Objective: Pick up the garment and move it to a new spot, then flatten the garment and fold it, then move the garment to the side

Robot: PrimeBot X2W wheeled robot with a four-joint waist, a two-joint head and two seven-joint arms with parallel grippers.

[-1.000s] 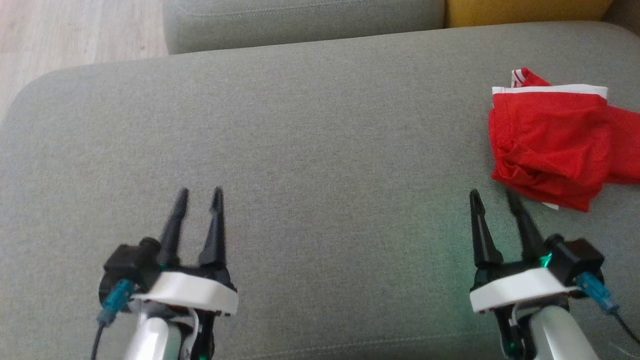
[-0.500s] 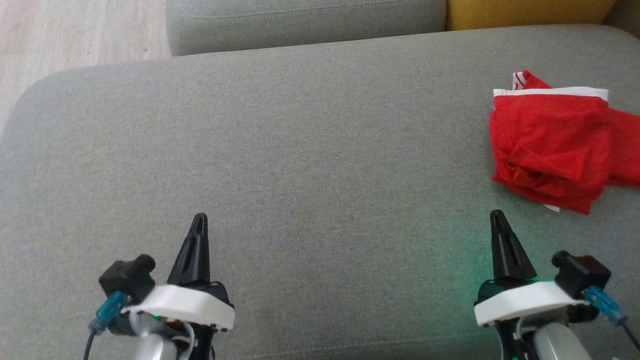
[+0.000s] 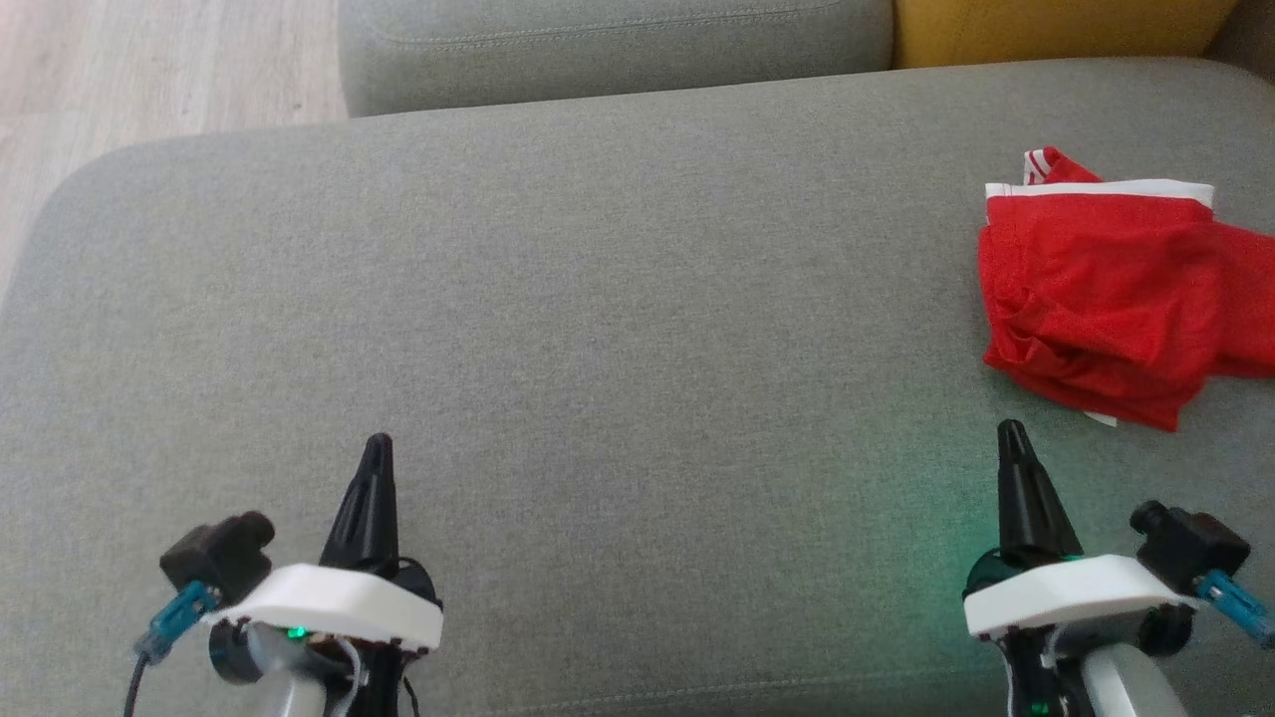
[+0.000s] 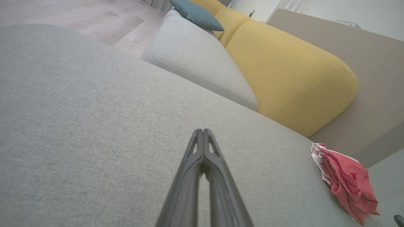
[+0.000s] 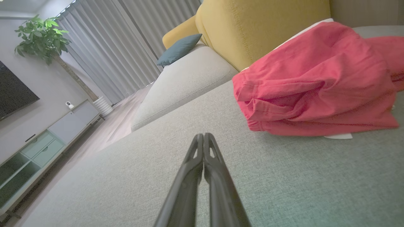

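Grey woven fabric covers a broad sofa seat (image 3: 637,299) that spreads across the head view. Behind it sit a yellow cushion (image 4: 284,63) and a second grey cushion (image 3: 618,40). A red garment (image 3: 1096,299) with a white waistband (image 3: 1101,187) lies crumpled at the seat's right side. A small white tab (image 5: 337,136) peeks from under it, any print too small to read. The left gripper (image 3: 379,446) and right gripper (image 3: 1012,430) are both pinched closed on nothing, the right one near the garment but not touching it.
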